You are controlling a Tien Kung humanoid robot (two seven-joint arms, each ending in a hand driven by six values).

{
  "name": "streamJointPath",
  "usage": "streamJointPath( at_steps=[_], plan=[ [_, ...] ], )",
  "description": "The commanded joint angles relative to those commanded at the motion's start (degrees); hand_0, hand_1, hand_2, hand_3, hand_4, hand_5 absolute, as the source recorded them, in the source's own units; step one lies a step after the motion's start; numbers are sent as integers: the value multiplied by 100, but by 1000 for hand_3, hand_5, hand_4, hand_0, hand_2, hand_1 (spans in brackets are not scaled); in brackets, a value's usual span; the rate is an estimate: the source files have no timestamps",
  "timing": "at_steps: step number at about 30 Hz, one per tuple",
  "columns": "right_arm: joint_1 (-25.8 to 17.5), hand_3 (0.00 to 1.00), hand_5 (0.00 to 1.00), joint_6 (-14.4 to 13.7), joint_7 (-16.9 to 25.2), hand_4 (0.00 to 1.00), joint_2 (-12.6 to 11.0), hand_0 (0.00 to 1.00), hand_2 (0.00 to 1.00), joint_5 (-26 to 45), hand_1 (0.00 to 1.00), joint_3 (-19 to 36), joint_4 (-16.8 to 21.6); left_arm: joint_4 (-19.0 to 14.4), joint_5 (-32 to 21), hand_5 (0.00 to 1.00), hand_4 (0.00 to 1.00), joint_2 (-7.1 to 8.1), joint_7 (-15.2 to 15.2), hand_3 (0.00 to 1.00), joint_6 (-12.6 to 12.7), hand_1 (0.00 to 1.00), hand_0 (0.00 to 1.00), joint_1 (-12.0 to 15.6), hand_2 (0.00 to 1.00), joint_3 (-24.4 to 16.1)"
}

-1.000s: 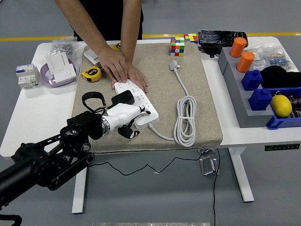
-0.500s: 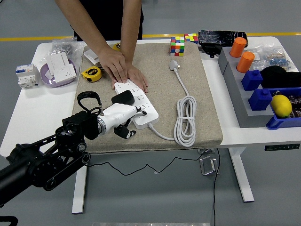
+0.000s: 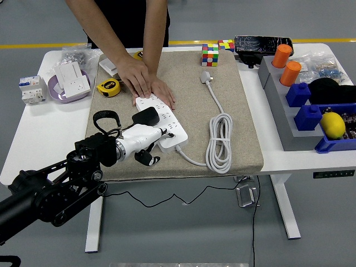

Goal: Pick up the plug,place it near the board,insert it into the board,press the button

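Grey floor is seen around a white table (image 3: 39, 139), most of it covered by a beige mat (image 3: 189, 94). A white power strip (image 3: 167, 119) lies toward the mat's near left part, held down at its far end by a person's two hands (image 3: 146, 83) reaching from the far edge. The black plug (image 3: 146, 116) is seen at the strip's left side, either seated in a socket or resting on it; which cannot be told. The left hand (image 3: 143, 139), white with dark fingertips, reaches over the strip's near end beside the plug, one finger stretched out toward the button; whether the plug is gripped cannot be told. Picking up and bringing to the strip are judged done; whether insertion is complete cannot be told, and the button press appears left. A white coiled cord (image 3: 219, 142) lies to the right.
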Motion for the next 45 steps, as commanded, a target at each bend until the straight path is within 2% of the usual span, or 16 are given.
streamJointPath(
  at_steps=[9,19,23,24,29,30,33,35,36,41,42,45],
  plan=[
    [11,815,998,0,-2,998,10,926,820,-9,891,29,-2,-65,106,2,699,11,9,850,8,8,133,3,137,-129],
    [9,815,998,0,-5,998,27,925,820,-13,892,42,-3,-764,35,2,700,84,70,841,-68,15,140,64,142,-609],
    [21,815,998,-2,-6,998,27,925,820,-17,892,40,-1,-868,-441,2,700,-22,-61,841,322,15,140,48,142,-870],
    [21,815,998,-2,-7,998,29,924,820,-20,892,43,1,-854,-552,2,617,-74,-127,754,501,100,212,42,209,-952],
    [21,815,998,-1,-5,998,29,924,820,-12,892,24,0,-575,-1568,2,617,-306,-472,754,1314,100,212,-3,209,-1271],
    [20,814,998,-1,-6,998,30,925,820,-9,891,14,-2,-459,-1829,350,998,-367,-561,588,1437,601,561,-17,532,-1358],
    [20,814,998,0,-5,998,28,925,820,-10,891,-4,0,-85,-2525,350,998,-522,-721,588,1511,601,561,-54,532,-1637],
    [21,814,998,0,-4,998,25,925,820,-7,891,-16,-1,123,-2968,350,998,-572,-754,588,1494,601,561,-71,532,-1762],
    [19,815,998,-1,-4,998,22,925,820,-8,890,-19,-1,216,-3187,552,998,-589,-754,847,1473,930,917,-74,867,-1815],
    [3,815,998,-4,-6,998,13,925,820,2,890,-40,-4,533,-3980,552,998,-634,-685,847,1333,930,917,-72,867,-1940],
    [2,815,998,-4,-5,998,12,925,820,3,891,-44,-4,577,-3999,681,998,-645,-661,972,1329,998,998,-72,979,-1959],
    [6,815,998,-3,-4,998,11,925,820,2,891,-42,-2,695,-3683,681,998,-667,-605,972,1371,998,998,-89,979,-1950]
  ],
)
